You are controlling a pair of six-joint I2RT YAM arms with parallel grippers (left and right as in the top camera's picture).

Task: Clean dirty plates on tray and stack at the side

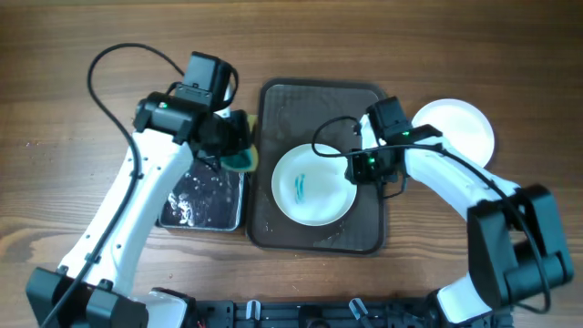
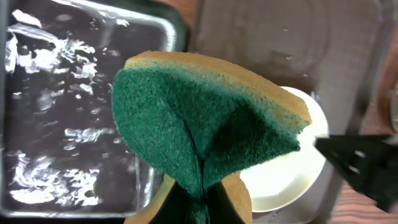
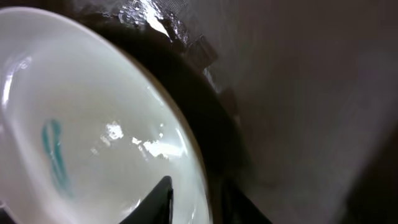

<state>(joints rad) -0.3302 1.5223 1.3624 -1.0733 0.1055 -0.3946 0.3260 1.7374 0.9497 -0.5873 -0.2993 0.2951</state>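
Note:
A white plate (image 1: 314, 185) with teal smears lies on the dark tray (image 1: 319, 100). My right gripper (image 1: 357, 168) is closing on the plate's right rim; in the right wrist view one finger lies inside the plate (image 3: 93, 137) and one under the rim (image 3: 189, 205). My left gripper (image 1: 223, 146) is shut on a folded green and yellow sponge (image 1: 242, 160), held over the gap between the water pan and the tray. The sponge (image 2: 205, 118) fills the left wrist view, with the plate (image 2: 286, 174) beyond it. A clean white plate (image 1: 455, 128) sits at the right of the tray.
A metal pan of water (image 1: 202, 199) stands left of the tray, also seen in the left wrist view (image 2: 68, 112). Cables run above both arms. The tray surface is wet around the plate.

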